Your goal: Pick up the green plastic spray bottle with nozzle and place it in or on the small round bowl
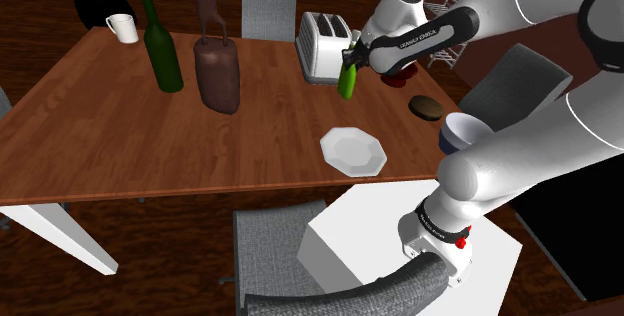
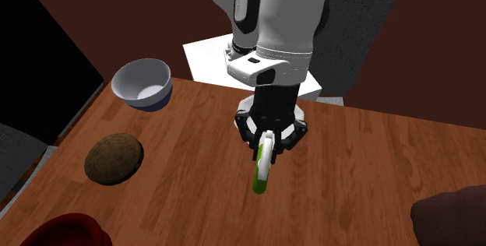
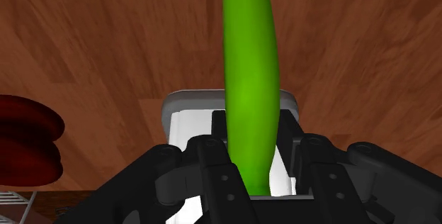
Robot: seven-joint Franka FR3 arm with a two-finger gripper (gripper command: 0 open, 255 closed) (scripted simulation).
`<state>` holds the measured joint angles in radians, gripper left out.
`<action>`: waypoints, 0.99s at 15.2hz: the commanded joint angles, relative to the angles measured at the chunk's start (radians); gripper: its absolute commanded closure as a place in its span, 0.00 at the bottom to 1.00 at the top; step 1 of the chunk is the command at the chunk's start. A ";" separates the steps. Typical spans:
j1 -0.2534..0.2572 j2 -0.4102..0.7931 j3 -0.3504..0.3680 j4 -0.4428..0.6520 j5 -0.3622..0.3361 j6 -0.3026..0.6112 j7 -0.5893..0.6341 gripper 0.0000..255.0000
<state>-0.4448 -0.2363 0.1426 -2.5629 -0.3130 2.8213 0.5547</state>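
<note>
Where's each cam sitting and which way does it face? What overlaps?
Shoulder: behind the stand, looking down the table; arm shows.
Second exterior: across the table, facing back toward the stand; arm and hand show.
Wrist: on the hand, looking down at the toaster; fingers show.
Shared: all three see the green bottle; the exterior pair see the bowl.

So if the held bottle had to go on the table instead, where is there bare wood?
The table is barest along its near side, bordered by the wine bottle, brown jug and white plate. A smaller patch lies between jug, toaster and plate. Crowded: the shoulder view's right end, where bowl, brown lump and red dish cluster.
</note>
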 commanded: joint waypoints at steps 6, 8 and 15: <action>0.038 -0.063 -0.023 0.042 0.065 -0.105 -0.059 1.00; 0.045 -0.078 -0.028 0.057 0.078 -0.134 -0.072 1.00; 0.057 -0.101 -0.062 0.108 0.113 -0.204 -0.131 1.00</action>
<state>-0.3858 -0.3441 0.0952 -2.4633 -0.2059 2.6171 0.4443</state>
